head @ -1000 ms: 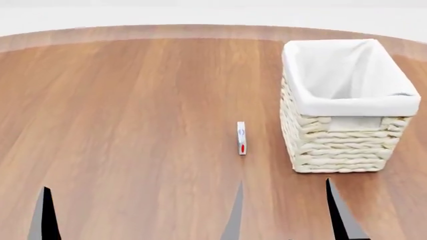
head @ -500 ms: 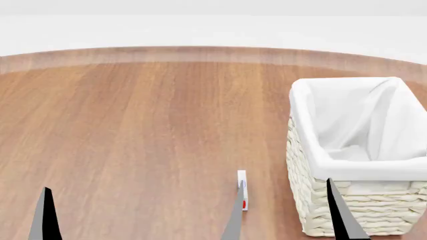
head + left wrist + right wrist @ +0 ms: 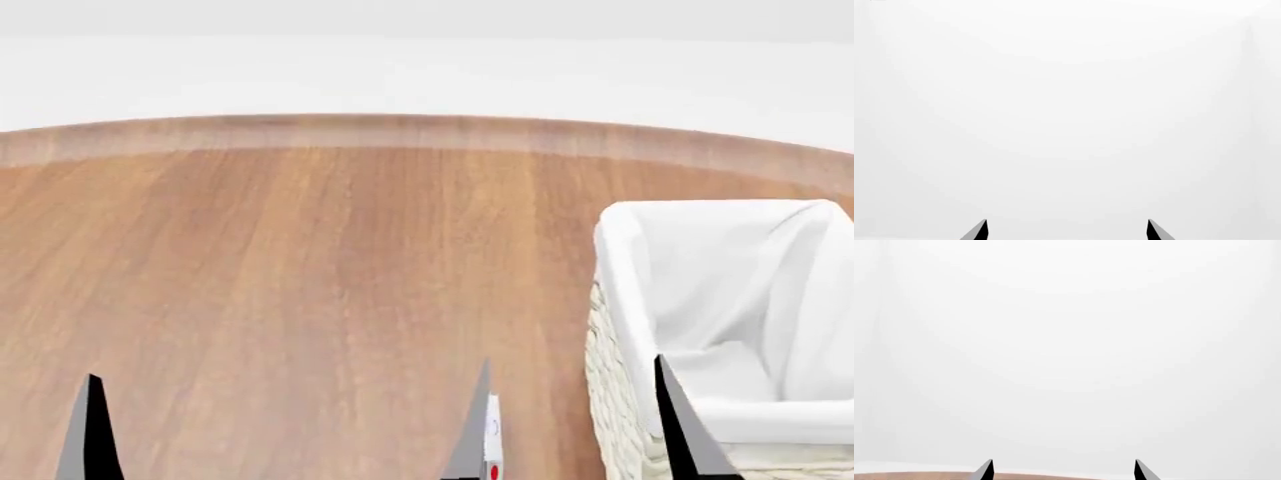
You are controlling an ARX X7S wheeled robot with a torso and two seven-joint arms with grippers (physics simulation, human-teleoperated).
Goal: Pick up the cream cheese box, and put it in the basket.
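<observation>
The cream cheese box (image 3: 494, 452) is a thin white box with a red mark, standing on the wooden table at the head view's bottom edge, partly behind my right gripper's finger (image 3: 473, 430). The basket (image 3: 625, 300), cream wicker with a white liner, stands just right of the box, cut off by the frame. My right gripper (image 3: 577, 435) is open and empty, its fingertips near the box and the basket's front. My left gripper (image 3: 1067, 231) is open and empty; one fingertip (image 3: 91, 430) shows at the lower left. Both wrist views face blank white.
The round wooden table (image 3: 294, 280) stretches to its far curved edge (image 3: 400, 130), with white floor beyond. A thin strip of the table (image 3: 921, 476) shows in the right wrist view.
I have moved forward toward the table: the box and basket have slid down toward the bottom of the picture, and more of the far table edge shows. The fingertips sit at the same places.
</observation>
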